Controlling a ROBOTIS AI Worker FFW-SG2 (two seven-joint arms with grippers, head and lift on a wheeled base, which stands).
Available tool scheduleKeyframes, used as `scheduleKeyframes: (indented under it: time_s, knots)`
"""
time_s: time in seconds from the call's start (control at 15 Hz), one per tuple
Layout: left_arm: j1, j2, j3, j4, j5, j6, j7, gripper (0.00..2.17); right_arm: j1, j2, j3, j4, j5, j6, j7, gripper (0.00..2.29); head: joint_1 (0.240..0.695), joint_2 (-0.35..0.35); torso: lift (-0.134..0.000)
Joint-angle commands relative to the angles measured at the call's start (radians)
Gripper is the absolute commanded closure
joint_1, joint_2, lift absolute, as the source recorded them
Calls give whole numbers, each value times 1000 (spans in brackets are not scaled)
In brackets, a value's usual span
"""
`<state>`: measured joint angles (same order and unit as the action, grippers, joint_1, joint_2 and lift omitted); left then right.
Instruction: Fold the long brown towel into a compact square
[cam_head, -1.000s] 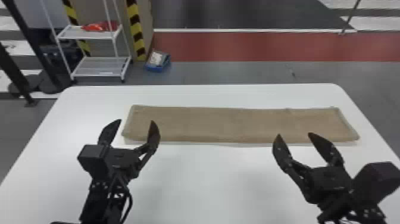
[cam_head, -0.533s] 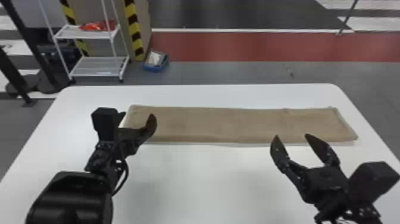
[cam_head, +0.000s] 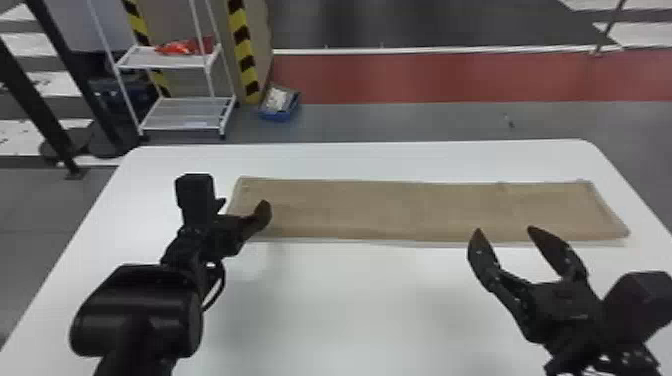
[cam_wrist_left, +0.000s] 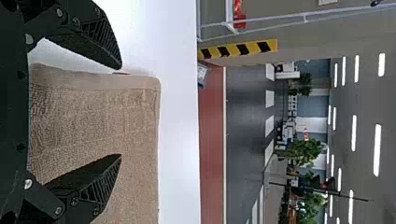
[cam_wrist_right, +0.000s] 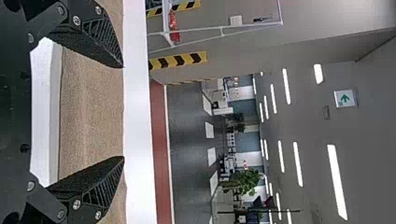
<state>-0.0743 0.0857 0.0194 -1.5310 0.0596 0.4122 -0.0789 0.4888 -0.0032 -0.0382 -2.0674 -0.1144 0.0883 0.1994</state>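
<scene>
The brown towel (cam_head: 400, 209) lies flat as a long strip across the far half of the table. My left gripper (cam_head: 242, 205) is at the towel's left end, its fingers apart. From its wrist, the left gripper (cam_wrist_left: 120, 112) has the towel's end and corner (cam_wrist_left: 93, 116) between and beyond its open fingers, holding nothing. My right gripper (cam_head: 505, 232) stands open by the near edge, towards the towel's right part. In the right wrist view, the right gripper (cam_wrist_right: 123, 112) is open with the towel (cam_wrist_right: 91, 107) beyond its fingers, not gripped.
The white table (cam_head: 350, 300) extends in front of the towel and past both its ends. Behind it on the floor stand a white shelf rack (cam_head: 185, 114) and a blue box (cam_head: 279, 104), off to the left.
My left gripper has turned and its forearm has swung up into the head view, with the fingers now at the towel's left end. The right arm has barely moved.
</scene>
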Motion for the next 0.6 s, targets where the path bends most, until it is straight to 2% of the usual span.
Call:
scheduleKeyframes:
  time_s: [0.0, 0.4, 0.47, 0.53]
  knots:
    - [-13, 0, 2, 8, -6, 53, -4, 269, -7, 0, 3, 6, 1, 3, -2, 211, 695, 54, -123]
    - [-51, 3, 22, 80, -20, 53, 2, 269, -15, 0, 3, 6, 1, 9, -2, 211, 695, 64, -123]
    - [-55, 5, 25, 84, -20, 53, -1, 353, -16, 0, 3, 7, 2, 9, -2, 211, 695, 72, -123]
    - [-53, 5, 27, 83, -18, 53, -2, 542, -19, 2, 4, 7, 2, 9, -2, 211, 695, 74, -123]
